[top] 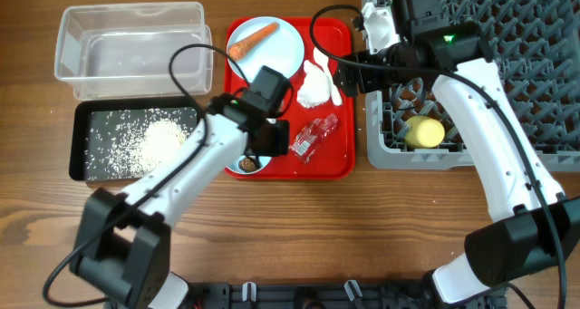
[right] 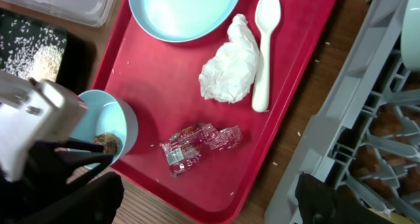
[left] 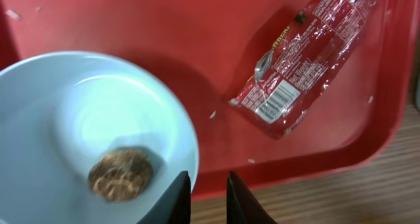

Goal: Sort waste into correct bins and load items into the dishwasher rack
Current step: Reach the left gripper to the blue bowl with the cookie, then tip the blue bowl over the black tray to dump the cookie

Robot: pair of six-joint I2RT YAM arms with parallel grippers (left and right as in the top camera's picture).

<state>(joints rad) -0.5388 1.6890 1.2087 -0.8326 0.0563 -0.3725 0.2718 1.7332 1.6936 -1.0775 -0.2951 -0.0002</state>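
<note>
Brown food scraps [left: 120,174] lie in a small pale bowl [left: 59,106] at the near edge of the red tray [left: 131,20], beside the wrapper [left: 298,63]. The left gripper [left: 209,199] sits at the bowl's rim, fingers a narrow slot apart; whether they pinch the rim cannot be told. Step in hand, probably: reaching for the wrapper. The next move calls for a firm hold, then a lift out of the red tray. The right gripper [right: 203,194] hangs spread wide beside the rack [top: 544,119].
</note>
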